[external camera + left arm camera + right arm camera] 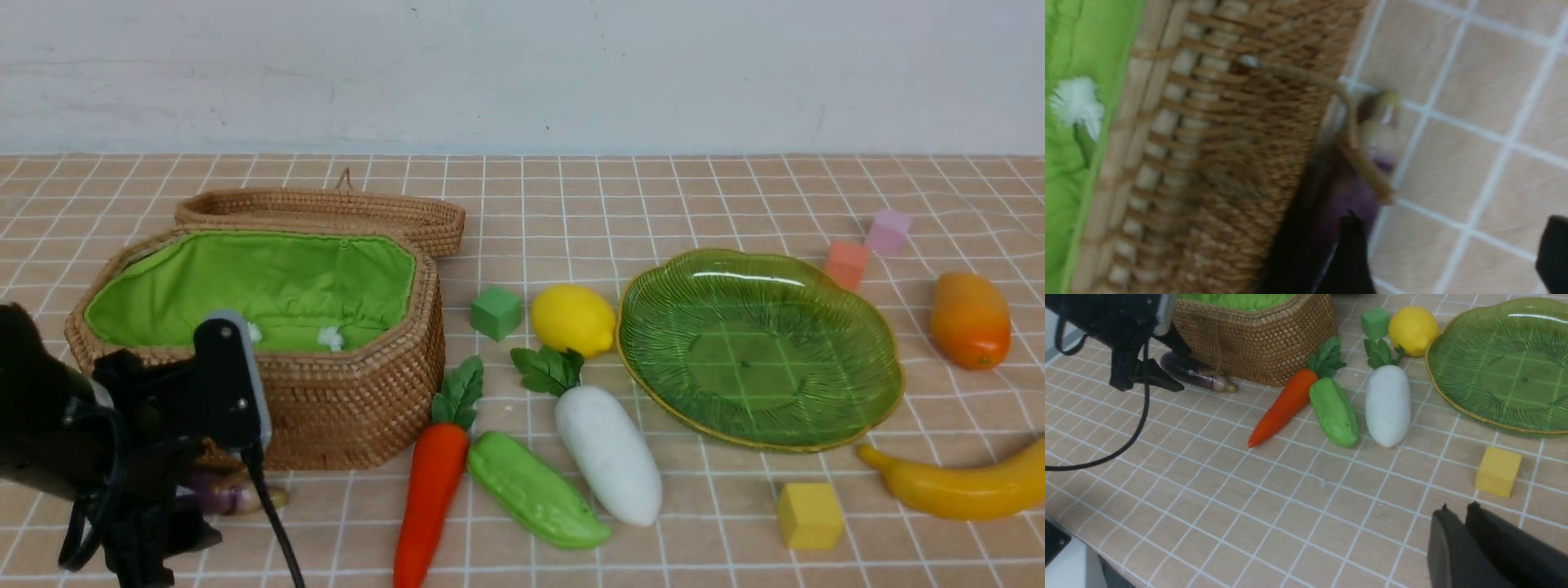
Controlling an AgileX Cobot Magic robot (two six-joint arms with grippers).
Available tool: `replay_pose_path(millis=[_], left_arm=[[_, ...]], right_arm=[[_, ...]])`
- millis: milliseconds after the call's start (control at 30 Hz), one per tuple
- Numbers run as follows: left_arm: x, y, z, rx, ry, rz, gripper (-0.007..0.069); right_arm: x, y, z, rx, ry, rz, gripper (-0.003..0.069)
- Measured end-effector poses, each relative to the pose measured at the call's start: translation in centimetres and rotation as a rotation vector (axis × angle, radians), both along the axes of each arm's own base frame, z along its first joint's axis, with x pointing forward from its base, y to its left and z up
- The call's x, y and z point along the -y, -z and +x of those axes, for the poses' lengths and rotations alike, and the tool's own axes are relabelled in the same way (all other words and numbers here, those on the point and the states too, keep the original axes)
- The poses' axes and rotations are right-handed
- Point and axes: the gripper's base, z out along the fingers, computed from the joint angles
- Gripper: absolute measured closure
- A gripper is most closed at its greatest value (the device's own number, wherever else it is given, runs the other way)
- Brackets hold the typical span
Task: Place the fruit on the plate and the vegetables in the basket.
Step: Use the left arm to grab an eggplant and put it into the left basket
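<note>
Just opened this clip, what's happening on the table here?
The left gripper is open at the eggplant, which lies on the table beside the basket. The right gripper is shut, empty, near the yellow cube. No produce shows in the basket or on the plate; carrot, cucumber, radish, lemon, mango and banana all lie on the table.

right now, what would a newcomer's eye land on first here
The open wicker basket with its bright green lining dominates the left, and the empty green glass plate the right. Between them lie an orange carrot, a green cucumber and a white radish, side by side.
</note>
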Motion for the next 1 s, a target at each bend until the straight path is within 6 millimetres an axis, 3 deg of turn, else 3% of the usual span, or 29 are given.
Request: replay_pose_path(millis=[133, 300, 567, 800, 933, 1000], left_arm=[[-0.1, 1.8, 1.3, 0.013, 0.074, 0.072, 0.0023], [-0.2, 3.7, 2.5, 0.024, 0.147, 0.139, 0.0083], [-0.3, 4.8, 3.8, 0.060, 0.241, 0.220, 0.0104], [-0.4, 5.4, 3.7, -0.008, 0.244, 0.234, 0.0124], [-0.6, 5.6, 3.4, -0.050, 0.243, 0.244, 0.0179], [-0.6, 5.6, 3.2, -0.067, 0.237, 0.245, 0.0268]], right_arm=[[0.0, 0.0, 0.0, 0.000, 0.000, 0.000, 0.0578], [0.0, 0.0, 0.0, 0.000, -0.001, -0.001, 0.0577], [0.0, 0.0, 0.0, 0.002, 0.000, 0.000, 0.0574], [0.0, -0.1, 0.0, 0.005, -0.001, 0.006, 0.0571], [0.0, -0.1, 0.0, 0.006, 0.000, 0.008, 0.0571], [0.0, -0.1, 0.1, 0.012, 0.001, 0.012, 0.0571]])
